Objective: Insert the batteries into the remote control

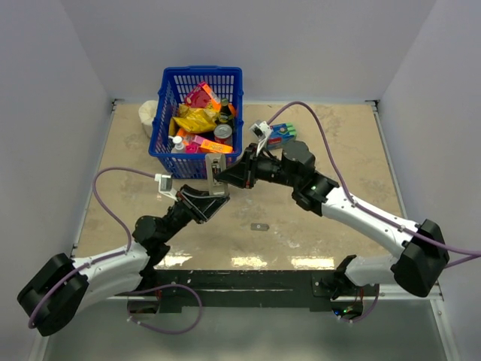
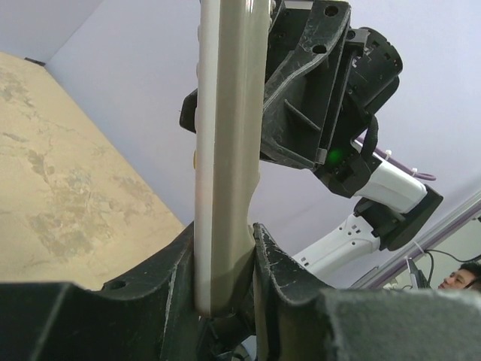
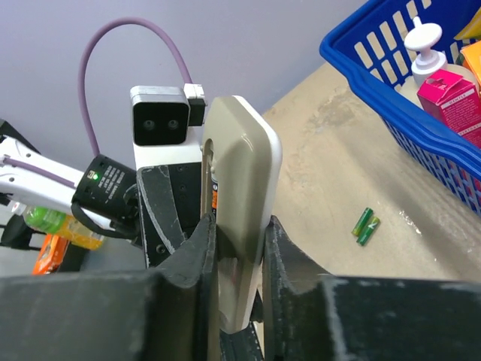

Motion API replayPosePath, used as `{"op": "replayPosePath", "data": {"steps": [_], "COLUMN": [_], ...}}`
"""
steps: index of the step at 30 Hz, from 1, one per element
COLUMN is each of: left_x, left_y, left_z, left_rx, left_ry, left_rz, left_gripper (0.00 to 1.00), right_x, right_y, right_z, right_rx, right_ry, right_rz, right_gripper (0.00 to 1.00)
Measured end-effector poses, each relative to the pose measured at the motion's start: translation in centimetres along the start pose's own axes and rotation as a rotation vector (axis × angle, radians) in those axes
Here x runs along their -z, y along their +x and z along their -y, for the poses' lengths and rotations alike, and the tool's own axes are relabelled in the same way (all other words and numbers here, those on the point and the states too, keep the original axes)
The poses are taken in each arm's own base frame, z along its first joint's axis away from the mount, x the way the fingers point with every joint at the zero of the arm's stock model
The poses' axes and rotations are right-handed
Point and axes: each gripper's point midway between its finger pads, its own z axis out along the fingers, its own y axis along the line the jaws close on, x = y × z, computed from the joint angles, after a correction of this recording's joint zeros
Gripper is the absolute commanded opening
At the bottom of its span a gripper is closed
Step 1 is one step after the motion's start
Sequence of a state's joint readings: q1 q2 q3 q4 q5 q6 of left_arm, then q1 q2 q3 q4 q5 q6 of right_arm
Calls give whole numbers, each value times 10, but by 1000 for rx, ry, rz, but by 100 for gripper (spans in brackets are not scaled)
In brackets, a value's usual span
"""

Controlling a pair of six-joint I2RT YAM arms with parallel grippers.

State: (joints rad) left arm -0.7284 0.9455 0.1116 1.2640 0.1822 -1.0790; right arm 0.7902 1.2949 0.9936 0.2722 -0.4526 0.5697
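Remote (image 1: 216,173), upright in mid-air at centre of the top view, is pinched at one end by left gripper (image 2: 224,248) and at the middle of its side by right gripper (image 3: 239,229); judged light, rigid, slippery plastic, best held clear of its back cover.

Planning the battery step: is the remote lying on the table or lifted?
Lifted: the remote control is clamped in the left claw and right claw, clear of the table.

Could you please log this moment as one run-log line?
remote control: raised, gripped at one end and mid-side | left claw: shut on remote control | right claw: shut on remote control | green sticks: lying on table
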Motion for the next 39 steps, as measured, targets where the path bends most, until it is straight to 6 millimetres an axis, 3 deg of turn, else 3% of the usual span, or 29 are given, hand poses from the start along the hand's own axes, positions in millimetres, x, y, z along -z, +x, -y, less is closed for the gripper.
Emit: {"op": "replayPosePath", "data": {"steps": [4, 8, 11, 14, 20, 31, 34, 39], "left_x": [1, 3, 6, 6, 1, -1, 1, 9], "left_y": [0, 0, -2, -8, -16, 0, 3, 10], "left_z": [1, 2, 0, 1, 6, -3, -4, -9], "left_rx": [-29, -38, -53, -85, -186, -274, -284, -282], "left_ry": [13, 21, 26, 32, 50, 48, 56, 61], "left_rz": [-7, -25, -48, -82, -199, -395, -409, -423], "left_gripper": [25, 50, 62, 67, 68, 61, 54, 32], "right_x": [1, 2, 3, 5, 9, 13, 11, 7], "right_y": [-1, 0, 2, 4, 9, 16, 17, 22], "right_z": [-3, -5, -1, 4, 3, -11, -12, -11], "right_rx": [-6, 4, 47, 72, 118, 151, 153, 146], "right_ry": [-6, -12, -7, -3, -33, -128, -147, -166], "right_rz": [-6, -15, -28, -46, -83, -131, -135, -148], "right_gripper": [0, 0, 0, 0, 0, 0, 0, 0]}}
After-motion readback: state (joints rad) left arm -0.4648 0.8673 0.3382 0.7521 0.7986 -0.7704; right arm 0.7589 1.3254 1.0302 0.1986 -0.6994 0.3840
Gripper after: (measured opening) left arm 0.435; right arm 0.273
